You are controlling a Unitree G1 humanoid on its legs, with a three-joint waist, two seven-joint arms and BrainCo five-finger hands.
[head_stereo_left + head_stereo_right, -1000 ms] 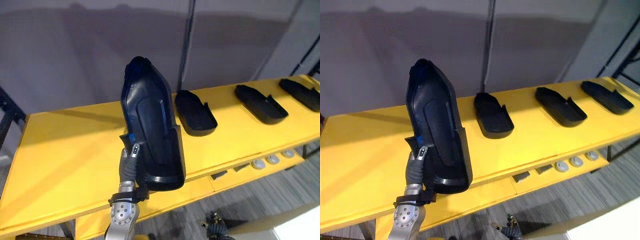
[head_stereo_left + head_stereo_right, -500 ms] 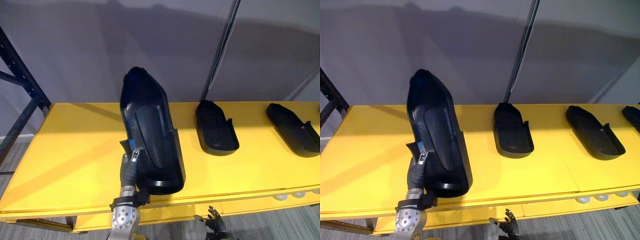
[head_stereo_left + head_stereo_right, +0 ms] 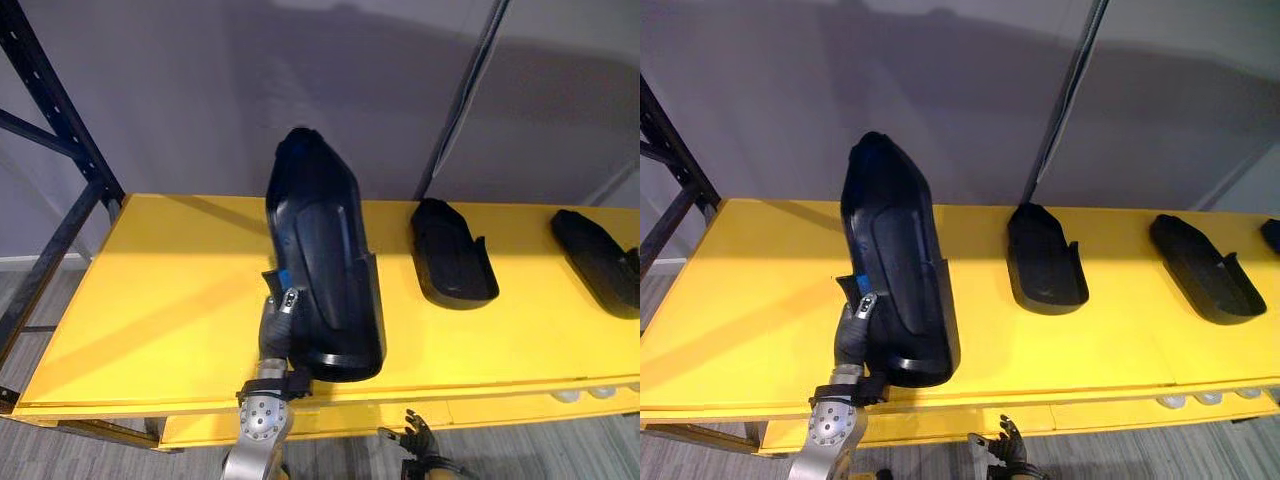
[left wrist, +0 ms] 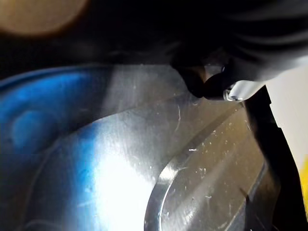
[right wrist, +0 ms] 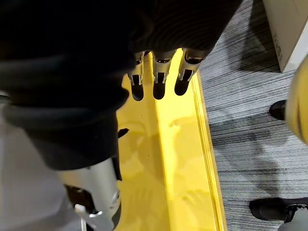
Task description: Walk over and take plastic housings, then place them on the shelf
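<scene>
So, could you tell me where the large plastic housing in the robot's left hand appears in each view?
Left eye view: the housing, centre, above the yellow shelf, gripped low by the left hand.
Right eye view: left of centre.
Left wrist view: its glossy inner surface, very close.
Right wrist view: the right hand over the shelf's edge and floor.
Shared landmark: the next housing lying on the shelf, robot's right.
</scene>
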